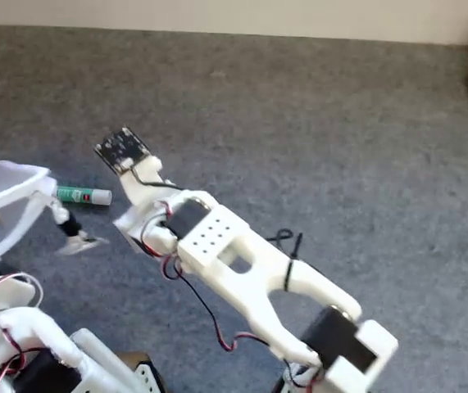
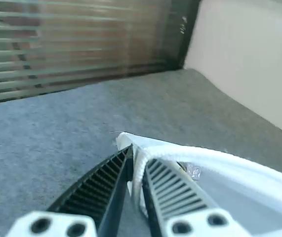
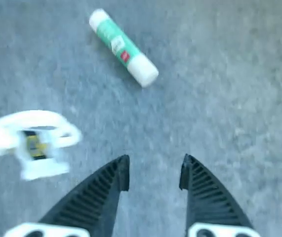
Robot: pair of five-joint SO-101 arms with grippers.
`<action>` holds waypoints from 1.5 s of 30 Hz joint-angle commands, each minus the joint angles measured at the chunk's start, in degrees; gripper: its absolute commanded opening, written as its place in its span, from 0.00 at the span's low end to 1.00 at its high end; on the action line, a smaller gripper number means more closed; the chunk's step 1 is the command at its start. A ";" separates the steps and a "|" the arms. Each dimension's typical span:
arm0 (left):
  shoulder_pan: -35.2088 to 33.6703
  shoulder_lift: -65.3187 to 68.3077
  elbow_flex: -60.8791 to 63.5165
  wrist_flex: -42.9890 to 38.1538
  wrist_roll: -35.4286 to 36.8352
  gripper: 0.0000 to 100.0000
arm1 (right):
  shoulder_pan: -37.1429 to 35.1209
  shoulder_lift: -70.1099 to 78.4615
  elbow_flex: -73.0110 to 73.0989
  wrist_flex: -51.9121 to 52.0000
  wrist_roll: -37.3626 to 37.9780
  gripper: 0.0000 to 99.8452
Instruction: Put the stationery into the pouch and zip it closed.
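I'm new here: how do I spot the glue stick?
Find the white pouch at the grey table's left edge in the high view. Beside it a tube lies flat: the glue stick. It alone has a green band between white ends.

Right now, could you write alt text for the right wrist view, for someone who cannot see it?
A green and white glue stick lies on a grey carpeted surface, apart from the open end effector, whose two black ribbed fingers frame bare carpet. A blurred white object, too unclear to name, lies nearby.
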 commanded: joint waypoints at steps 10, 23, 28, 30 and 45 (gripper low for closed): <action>-11.65 -0.84 -4.53 -1.93 0.62 0.01 | -0.84 22.11 -39.87 10.59 4.75 0.17; -14.02 -1.27 -0.57 -1.93 0.88 0.01 | -6.20 52.00 -81.80 18.15 13.10 0.17; -13.76 -1.36 0.75 -1.93 0.97 0.01 | -6.73 58.77 -88.31 18.15 15.38 0.17; -13.67 -1.36 0.75 -1.93 0.97 0.01 | -6.64 60.70 -89.54 17.80 16.44 0.17; -13.58 -1.36 0.84 -0.18 0.97 0.01 | -3.74 70.99 -90.15 10.68 17.67 0.17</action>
